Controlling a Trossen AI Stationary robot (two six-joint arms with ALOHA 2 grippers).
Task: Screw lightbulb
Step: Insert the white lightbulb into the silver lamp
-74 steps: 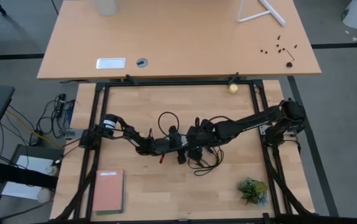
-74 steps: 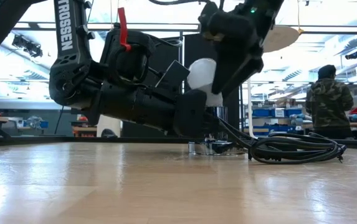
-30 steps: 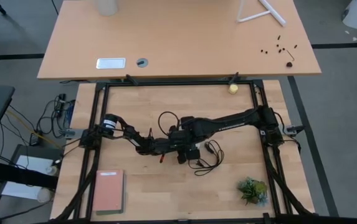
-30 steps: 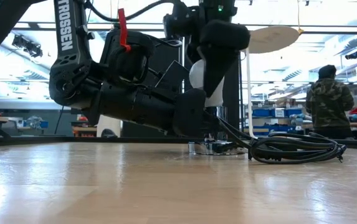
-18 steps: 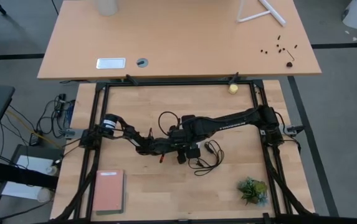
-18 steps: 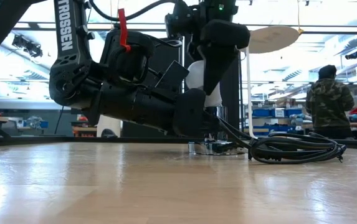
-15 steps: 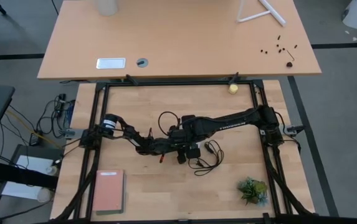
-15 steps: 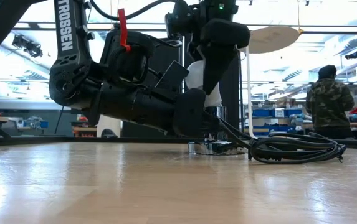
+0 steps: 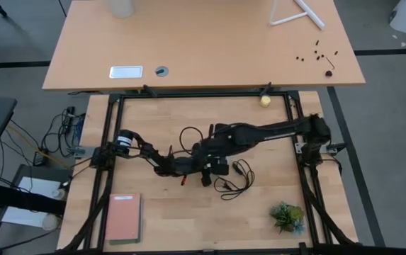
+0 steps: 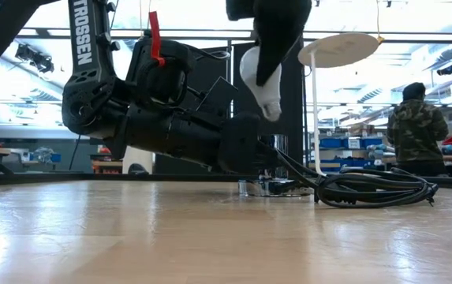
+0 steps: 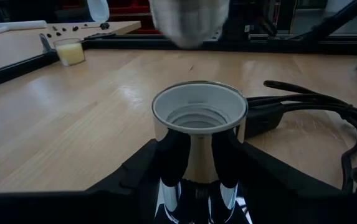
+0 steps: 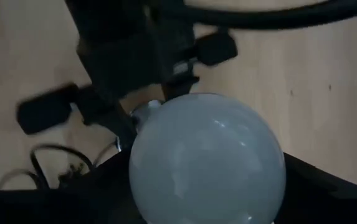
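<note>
Now, here is the scene.
Right hand: the right hand (image 10: 267, 75) is up above the middle of the worktop (image 9: 160, 205), and its two dark fingers squeeze the lightbulb (image 10: 259, 83).
Lightbulb: it is white and frosted, lifted well off the wood, tilted, with its narrow end pointing down. In the right wrist view the round white end of the lightbulb (image 12: 207, 160) fills most of the picture between that arm's dark fingers.
Left hand: the left hand (image 9: 206, 168) lies low on the worktop near the middle. Its fingers grip the shiny socket (image 11: 199, 134) from both sides and hold it standing up.
Socket: it is a silver cup with a white inside and rings deep down. Its mouth faces up, and the lightbulb hangs above it and does not touch it.
Cord: a black cord (image 9: 232, 182) lies in loops on the wood just beside the socket, toward the right edge.
Glass: a small glass with yellowish wax in it sits at the far edge of the worktop.
Pink book: a pink book (image 9: 124, 217) lies flat in the near left corner.
Plant: a small green plant (image 9: 288, 216) sits near the near right corner.
Person: a person (image 10: 414, 130) in a camouflage jacket stands far off in the room behind the worktop.
</note>
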